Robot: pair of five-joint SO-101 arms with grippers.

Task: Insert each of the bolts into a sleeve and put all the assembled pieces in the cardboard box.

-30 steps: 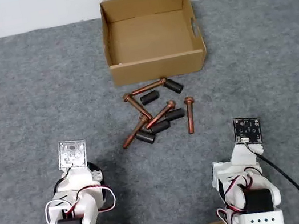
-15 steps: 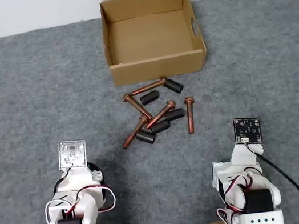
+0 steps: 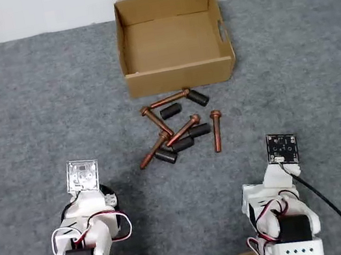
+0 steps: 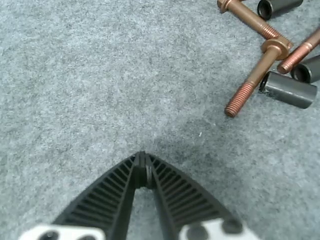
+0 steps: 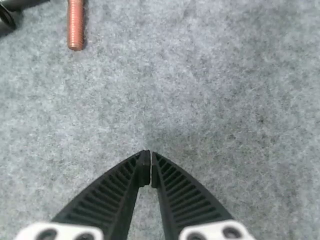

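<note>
Bolts (image 3: 183, 130) lie well apart from both claws, in a loose heap with the sleeves (image 3: 182, 144) at the centre of the high view, just below the cardboard box (image 3: 178, 76). The left claw (image 4: 142, 172) is clenched on nothing and hangs over bare grey tabletop (image 4: 90, 75). The right claw (image 5: 148, 170) is likewise clenched and empty.

Outward from the left claw, in the upper right of its wrist view, the nearest bolt (image 4: 257, 75) has its head against another bolt's shank, with a sleeve (image 4: 289, 89) just beside it. That crowding is the likely trouble. A claw closing on one piece may catch or shove its neighbour, and the round sleeves would probably roll off across the tabletop. Coming down clenched would only plough into the heap.

A lone bolt (image 5: 75, 22), at the upper left of the right wrist view, crosses nothing at the heap's right edge and looks the safer first pick. Pieces nearest the box wall could get jammed against it.
</note>
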